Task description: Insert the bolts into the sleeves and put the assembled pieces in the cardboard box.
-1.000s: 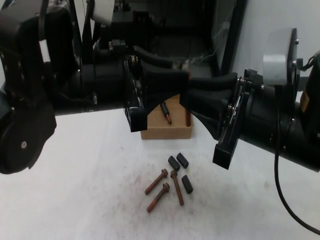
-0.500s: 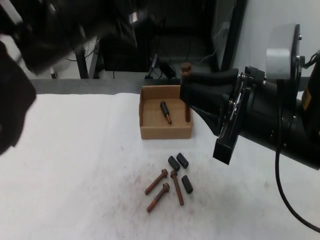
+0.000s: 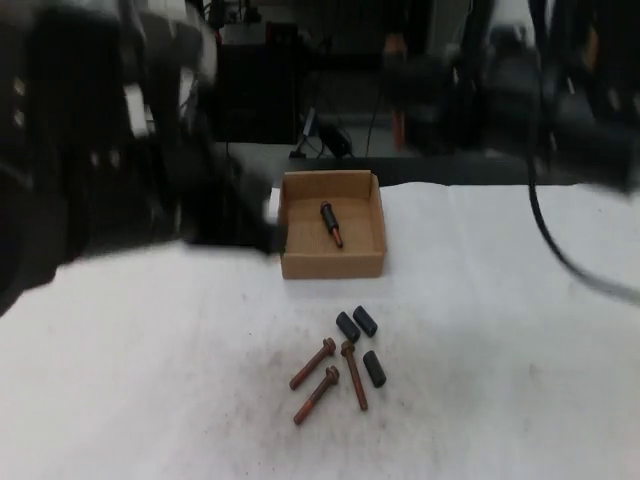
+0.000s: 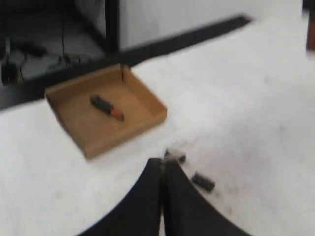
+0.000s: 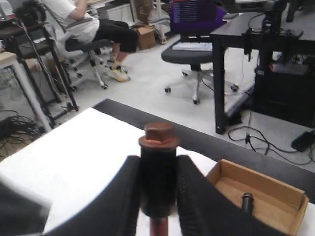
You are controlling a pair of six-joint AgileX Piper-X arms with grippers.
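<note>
The cardboard box [image 3: 332, 266] stands at the back middle of the white bench with one assembled bolt-and-sleeve piece [image 3: 331, 223] lying in it. In front of it lie three loose black sleeves [image 3: 356, 323] and three copper bolts [image 3: 326, 377]. My right gripper [image 5: 158, 169] is shut on a black sleeve with a bolt [image 5: 158, 162] through it, held upright and high above the bench, back from the box [image 5: 261, 179]. My left gripper [image 4: 162, 164] is shut with nothing in it, above the bench near the sleeves [image 4: 203, 182], with the box [image 4: 128, 135] beyond it.
The left arm [image 3: 110, 160] looms over the bench's left side beside the box. The right arm [image 3: 520, 95] hangs high at the back right. Behind the bench's dark far edge [image 5: 206, 142] are office chairs, desks and cables on the floor.
The two grippers have parted from above the box. The right arm rose up and back with the assembled piece. The left arm swung away, now low at the left of the box.
</note>
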